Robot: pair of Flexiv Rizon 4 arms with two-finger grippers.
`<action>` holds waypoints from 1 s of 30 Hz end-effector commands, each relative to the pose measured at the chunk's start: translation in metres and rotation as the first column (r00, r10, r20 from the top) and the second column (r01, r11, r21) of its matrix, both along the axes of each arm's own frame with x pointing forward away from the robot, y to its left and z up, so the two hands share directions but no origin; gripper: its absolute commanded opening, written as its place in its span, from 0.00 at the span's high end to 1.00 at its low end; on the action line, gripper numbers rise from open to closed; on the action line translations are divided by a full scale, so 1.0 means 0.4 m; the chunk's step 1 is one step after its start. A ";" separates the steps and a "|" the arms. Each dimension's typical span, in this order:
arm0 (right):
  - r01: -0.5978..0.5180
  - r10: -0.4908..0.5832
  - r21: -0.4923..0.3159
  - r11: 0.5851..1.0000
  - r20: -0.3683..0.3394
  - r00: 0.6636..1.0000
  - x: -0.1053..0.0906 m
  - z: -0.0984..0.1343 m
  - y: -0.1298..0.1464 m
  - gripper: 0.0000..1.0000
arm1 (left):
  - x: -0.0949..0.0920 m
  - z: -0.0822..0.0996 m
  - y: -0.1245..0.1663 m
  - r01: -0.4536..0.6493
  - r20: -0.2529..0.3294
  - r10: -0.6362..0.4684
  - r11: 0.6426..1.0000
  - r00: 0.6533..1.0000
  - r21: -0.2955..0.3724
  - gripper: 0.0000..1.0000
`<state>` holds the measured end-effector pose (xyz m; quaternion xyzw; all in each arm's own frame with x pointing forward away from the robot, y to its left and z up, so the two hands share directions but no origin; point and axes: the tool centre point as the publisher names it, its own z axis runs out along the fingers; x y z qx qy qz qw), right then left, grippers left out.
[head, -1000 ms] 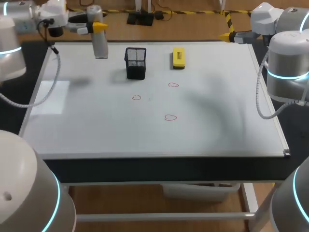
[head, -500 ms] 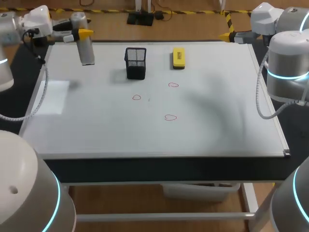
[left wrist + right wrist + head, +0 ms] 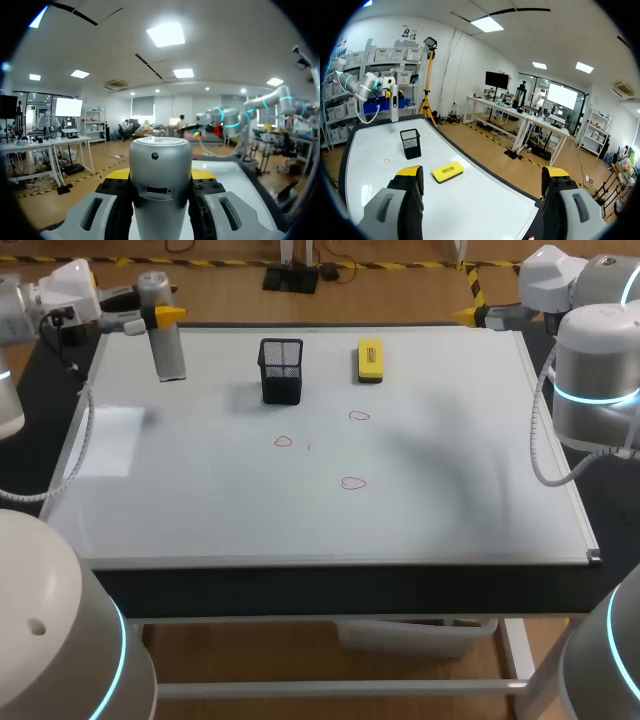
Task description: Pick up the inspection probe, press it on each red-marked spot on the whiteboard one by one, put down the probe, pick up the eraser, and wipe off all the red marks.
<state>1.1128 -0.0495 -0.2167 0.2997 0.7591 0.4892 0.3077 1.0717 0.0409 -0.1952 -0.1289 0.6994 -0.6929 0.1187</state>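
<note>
Your left gripper (image 3: 152, 315) clamps the gray probe (image 3: 168, 355), which stands straight up and down above the whiteboard (image 3: 450, 440). Your right gripper (image 3: 482, 172) has its jaws wide apart.

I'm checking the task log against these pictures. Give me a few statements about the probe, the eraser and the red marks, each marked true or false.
1. The left gripper has its jaws shut on the probe. True.
2. The eraser lies inside the mesh holder. False: it lies on the whiteboard beside the holder, apart from it.
3. Three red marks show on the whiteboard. True.
4. The right gripper holds the eraser. False: its jaws are open and empty.
</note>
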 end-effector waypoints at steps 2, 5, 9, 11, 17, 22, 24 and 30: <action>-0.001 0.001 -0.001 1.000 -0.002 1.000 0.001 0.000 0.000 0.00 | -0.011 0.008 -0.002 -0.013 -0.001 0.013 1.000 1.000 0.008 1.00; -0.001 0.001 -0.001 1.000 -0.002 1.000 0.001 0.000 0.000 0.00 | -0.011 0.008 -0.002 -0.013 -0.001 0.013 1.000 1.000 0.008 1.00; -0.001 0.001 -0.001 1.000 -0.002 1.000 0.001 0.000 0.000 0.00 | -0.011 0.008 -0.002 -0.013 -0.001 0.013 1.000 1.000 0.008 1.00; -0.001 0.001 -0.001 1.000 -0.002 1.000 0.001 0.000 0.000 0.00 | -0.011 0.008 -0.002 -0.013 -0.001 0.013 1.000 1.000 0.008 1.00; -0.001 0.001 -0.001 1.000 -0.002 1.000 0.001 0.000 0.000 0.00 | -0.011 0.008 -0.002 -0.013 -0.001 0.013 1.000 1.000 0.008 1.00; -0.001 0.001 -0.001 1.000 -0.002 1.000 0.001 0.000 0.000 0.00 | -0.011 0.008 -0.002 -0.013 -0.001 0.013 1.000 1.000 0.008 1.00; -0.038 0.038 0.007 0.999 -0.020 0.999 0.008 -0.011 0.000 0.00 | -0.011 0.008 -0.002 -0.013 -0.001 0.013 1.000 1.000 0.008 1.00; -0.180 0.178 -0.012 0.984 -0.095 0.979 0.041 -0.042 0.000 0.00 | -0.011 0.008 -0.002 -0.013 -0.001 0.013 1.000 1.000 0.008 1.00</action>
